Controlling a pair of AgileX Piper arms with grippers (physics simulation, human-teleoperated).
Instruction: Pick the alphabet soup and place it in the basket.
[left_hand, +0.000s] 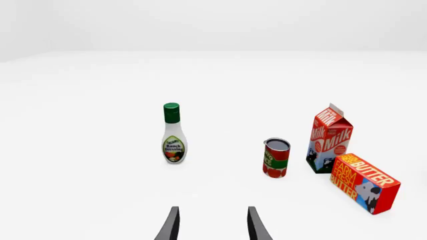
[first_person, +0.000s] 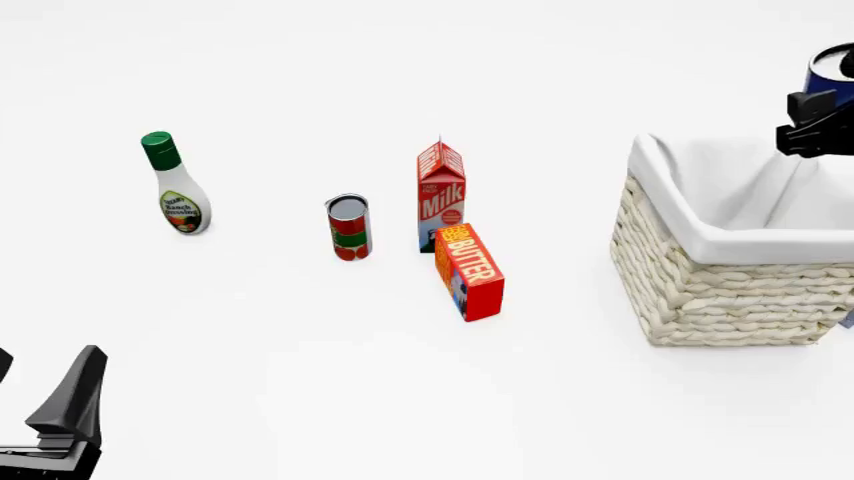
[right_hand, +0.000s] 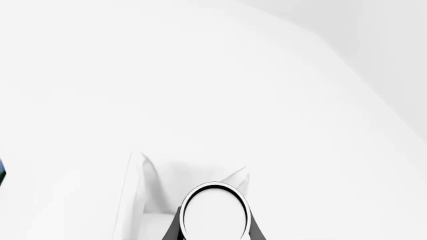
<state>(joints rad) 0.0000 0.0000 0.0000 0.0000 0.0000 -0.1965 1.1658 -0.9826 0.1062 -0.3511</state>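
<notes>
The alphabet soup (first_person: 834, 75), a can with a blue label and a pale top, hangs at the far right edge of the front view, above the basket's far right part. My right gripper (first_person: 817, 128) is shut on it. In the right wrist view the can's round silvery top (right_hand: 215, 212) sits between the dark fingers (right_hand: 172, 231), with the white lining below. The basket (first_person: 721, 290) is a large cream wicker square with a white cloth lining. My left gripper (first_person: 54, 415) is low at the front left, open and holding nothing; its fingers (left_hand: 171, 225) stand apart.
A ranch dressing bottle (first_person: 176, 185) stands at the left. A red-and-green can (first_person: 348, 228), a milk carton (first_person: 442, 195) and a butter box (first_person: 470, 271) cluster mid-table, left of the basket.
</notes>
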